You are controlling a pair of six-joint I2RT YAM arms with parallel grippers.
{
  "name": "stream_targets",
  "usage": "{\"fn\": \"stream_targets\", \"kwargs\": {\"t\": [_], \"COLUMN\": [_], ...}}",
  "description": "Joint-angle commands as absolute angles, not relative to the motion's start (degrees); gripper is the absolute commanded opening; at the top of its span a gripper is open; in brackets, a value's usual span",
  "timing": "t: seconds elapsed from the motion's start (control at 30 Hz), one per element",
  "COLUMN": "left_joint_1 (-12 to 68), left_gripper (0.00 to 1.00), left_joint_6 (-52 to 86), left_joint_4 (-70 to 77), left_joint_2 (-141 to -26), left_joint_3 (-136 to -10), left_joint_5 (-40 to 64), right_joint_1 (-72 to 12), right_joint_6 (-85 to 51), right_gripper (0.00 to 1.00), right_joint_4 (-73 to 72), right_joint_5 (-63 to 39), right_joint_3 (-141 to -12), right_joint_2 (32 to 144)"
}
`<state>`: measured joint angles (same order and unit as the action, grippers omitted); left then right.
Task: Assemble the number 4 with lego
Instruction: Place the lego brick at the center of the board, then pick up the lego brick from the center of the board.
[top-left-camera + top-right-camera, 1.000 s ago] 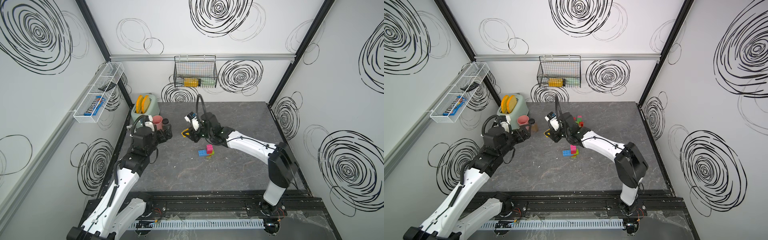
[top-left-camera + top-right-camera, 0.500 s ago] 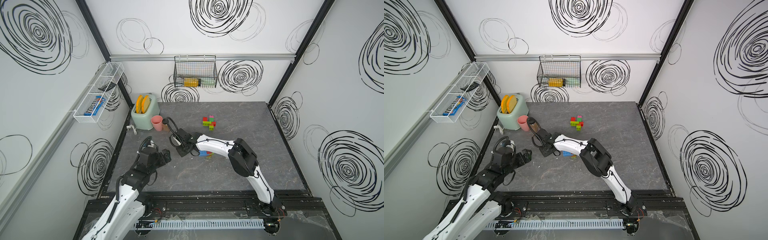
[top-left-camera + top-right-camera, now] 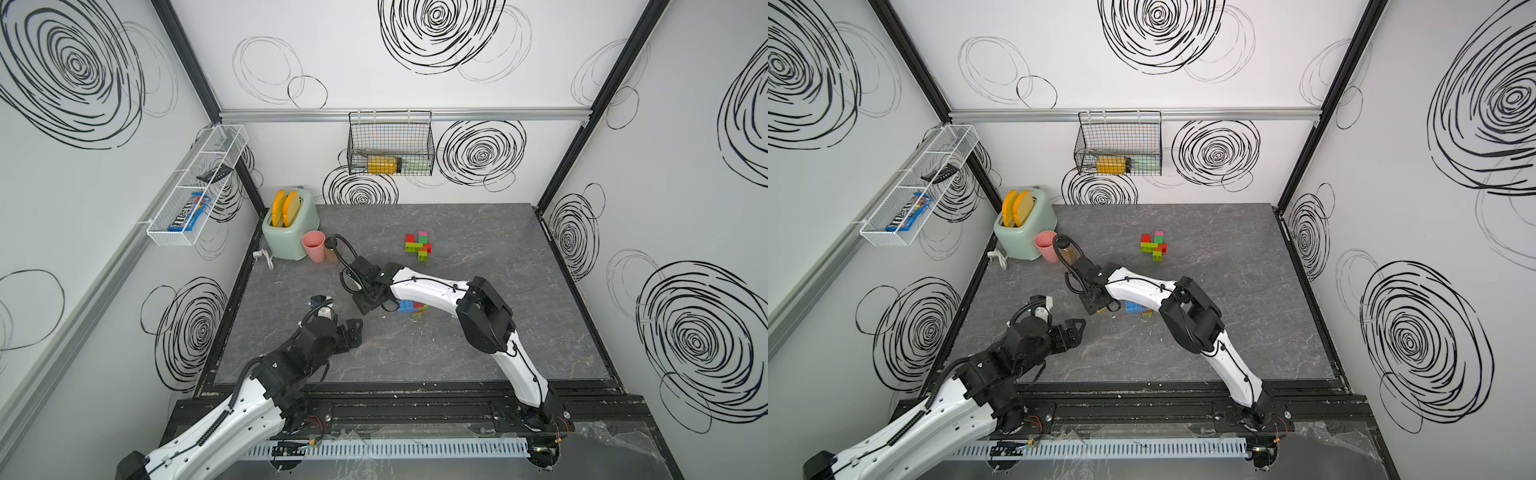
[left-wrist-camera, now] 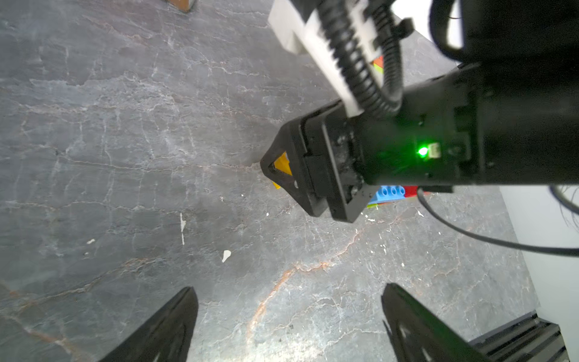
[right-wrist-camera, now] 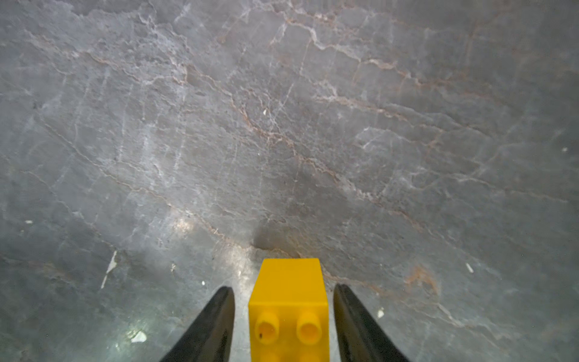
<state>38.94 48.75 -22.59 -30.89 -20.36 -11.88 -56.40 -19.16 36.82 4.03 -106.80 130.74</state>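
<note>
Nearest, the left hand (image 3: 352, 332) hovers over the bench (image 3: 478, 353), jaws spread wide with nothing between them. Just beyond, the right hand (image 5: 283, 286) sits low at the bench, jaws parted around a yellow brick (image 5: 289, 279). The right wrist view shows a gap on each side of the brick, so it is not gripped; its studs face the wrist. Beside that hand, partly under the right arm, a blue brick (image 3: 406, 305) touches a red brick (image 3: 420, 306). Farther back, well apart, stands a cluster (image 3: 419, 246) of red, pink, lime and green bricks. At the back left are a cup (image 3: 313, 246) and a toaster (image 3: 289, 237).
</note>
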Motion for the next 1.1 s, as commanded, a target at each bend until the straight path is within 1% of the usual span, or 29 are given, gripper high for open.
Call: {"fn": "stream_targets", "kwargs": {"t": [0.0, 0.1, 0.2, 0.5, 0.53, 0.57, 0.63, 0.7, 0.77, 0.83, 0.9, 0.97, 1.03, 1.07], "left_joint_1": [40.2, 42.9, 43.4, 43.5, 43.6, 43.5, 43.3, 42.6, 42.2, 41.5, 39.7, 36.1, 31.2, 29.5], "left_gripper": [0.96, 0.96, 0.96, 0.96, 0.96, 0.96, 0.96, 0.96, 0.96, 0.96, 0.96, 0.96, 0.96, 0.96], "left_joint_6": [51.8, 50.5, 48.2, 51.4, 51.4, 50.9, 49.3, 45.8, 43.6, 42.2, 40.9, 39.7, 38.7, 38.1], "left_joint_4": [-19.9, -20.0, -15.7, 3.2, 6.4, 9.6, 15.1, 21.9, 25.3, 28.4, 32.4, 33.3, 35.0, 35.3], "left_joint_2": [-28.8, -29.4, -30.4, -37.2, -38.6, -40.3, -44.0, -48.1, -52.6, -56.1, -59.0, -62.1, -66.5, -68.5], "left_joint_3": [-19.6, -19.3, -18.2, -12.2, -11.3, -10.8, -10.6, -11.0, -12.6, -13.5, -13.8, -14.9, -16.8, -17.4], "left_joint_5": [-14.9, -16.0, -17.8, -24.6, -25.3, -26.0, -26.9, -24.3, -23.5, -23.3, -21.0, -15.2, -5.5, -2.2], "right_joint_1": [-56.4, -55.7, -55.2, -54.5, -54.5, -54.6, -54.5, -54.4, -54.0, -53.5, -53.1, -53.0, -53.0, -52.9], "right_joint_6": [-19.1, -19.2, -19.8, -21.2, -19.7, -19.2, -19.4, -19.9, -20.3, -20.2, -20.2, -20.2, -20.2, -20.2], "right_gripper": [0.61, 0.66, 0.71, 0.88, 0.92, 0.98, 0.97, 0.97, 0.97, 0.97, 0.97, 0.97, 0.97, 0.97], "right_joint_4": [37.6, 36.7, 33.1, 19.3, 16.2, 13.0, 7.8, 4.0, 1.9, 1.2, 1.4, 1.8, 2.6, 2.9], "right_joint_5": [3.2, 3.4, 3.6, 7.6, 7.6, 8.1, 9.0, 9.7, 10.2, 10.2, 9.9, 9.5, 9.1, 8.9], "right_joint_3": [-108.0, -105.4, -99.3, -76.9, -73.6, -69.9, -63.3, -58.3, -54.9, -53.0, -52.1, -51.7, -51.4, -51.2], "right_joint_2": [126.1, 121.8, 115.1, 90.5, 87.4, 84.1, 78.1, 72.5, 67.9, 65.6, 64.5, 64.0, 63.4, 63.1]}}
